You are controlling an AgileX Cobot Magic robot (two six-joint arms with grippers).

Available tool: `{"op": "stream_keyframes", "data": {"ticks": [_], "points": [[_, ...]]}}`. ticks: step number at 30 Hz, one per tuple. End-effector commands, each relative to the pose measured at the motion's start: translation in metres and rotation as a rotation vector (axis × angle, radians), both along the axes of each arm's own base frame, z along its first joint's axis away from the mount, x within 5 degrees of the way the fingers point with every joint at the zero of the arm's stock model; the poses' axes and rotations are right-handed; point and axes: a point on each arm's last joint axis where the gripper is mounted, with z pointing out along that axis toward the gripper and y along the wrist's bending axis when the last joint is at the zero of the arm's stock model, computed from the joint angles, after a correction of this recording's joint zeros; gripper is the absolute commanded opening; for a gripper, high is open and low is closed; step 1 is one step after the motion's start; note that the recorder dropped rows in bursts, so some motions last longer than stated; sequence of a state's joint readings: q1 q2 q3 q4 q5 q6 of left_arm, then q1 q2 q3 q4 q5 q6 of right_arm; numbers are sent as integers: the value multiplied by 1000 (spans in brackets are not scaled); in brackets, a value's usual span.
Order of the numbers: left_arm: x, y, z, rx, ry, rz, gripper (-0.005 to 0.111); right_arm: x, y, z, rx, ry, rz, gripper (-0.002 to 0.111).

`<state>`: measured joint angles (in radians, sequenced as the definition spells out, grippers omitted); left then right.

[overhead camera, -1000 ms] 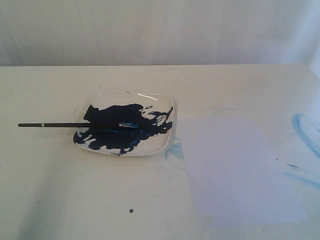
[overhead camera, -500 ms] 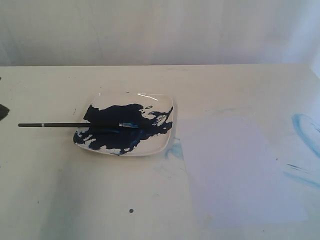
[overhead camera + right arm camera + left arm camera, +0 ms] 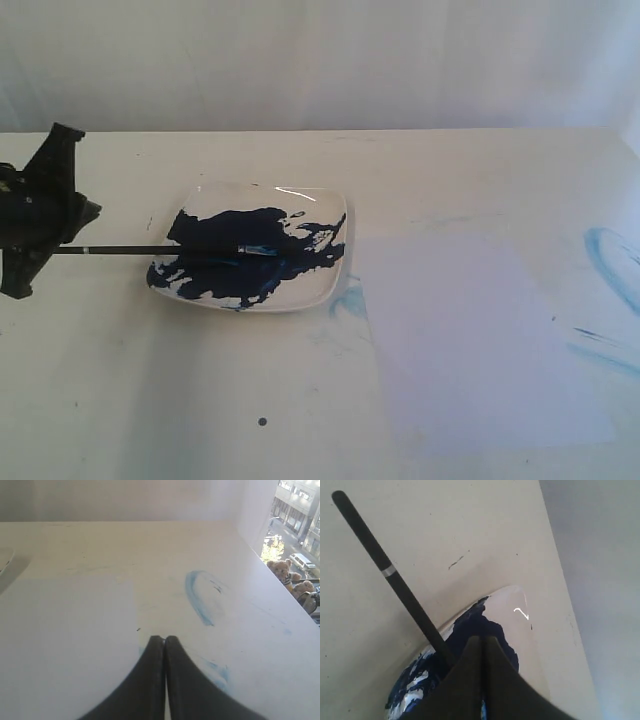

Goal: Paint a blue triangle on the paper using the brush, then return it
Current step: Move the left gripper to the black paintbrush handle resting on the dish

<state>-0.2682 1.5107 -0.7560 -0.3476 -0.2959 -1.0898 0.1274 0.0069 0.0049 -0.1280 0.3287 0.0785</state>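
Note:
The brush (image 3: 150, 250) lies flat, its black handle pointing left and its blue-stained tip resting in the paint on the white square dish (image 3: 320, 205). My left gripper (image 3: 92, 210) hangs shut and empty well above the end of the handle. In the left wrist view its closed tips (image 3: 481, 639) stand beside the brush handle (image 3: 395, 577), with the dish (image 3: 522, 630) beyond. The paper (image 3: 480, 340) lies to the right of the dish, and no blue triangle shows on it. My right gripper (image 3: 163, 639) is shut, holds nothing, and hovers well above the table.
Pale blue smears (image 3: 610, 260) mark the tabletop at the far right, and another smear (image 3: 350, 300) lies beside the dish. A small dark dot (image 3: 262, 421) sits near the front. A white wall closes the back. Beyond the table's right edge are teddy bears (image 3: 287, 575).
My left arm has come into the exterior view from the left edge and now hangs over the brush's handle end. Brush, dish and paper have not moved.

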Motion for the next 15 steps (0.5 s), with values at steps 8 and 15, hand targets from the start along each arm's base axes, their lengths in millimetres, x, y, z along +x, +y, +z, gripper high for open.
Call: {"op": "stream_keyframes", "data": {"ticks": [8, 15], "points": [[11, -9, -8, -25, 122, -27, 5, 0, 0, 3, 6, -23, 1, 0], [14, -7, -6, -21, 86, -15, 47, 0, 0, 3, 6, -23, 1, 0]]}}
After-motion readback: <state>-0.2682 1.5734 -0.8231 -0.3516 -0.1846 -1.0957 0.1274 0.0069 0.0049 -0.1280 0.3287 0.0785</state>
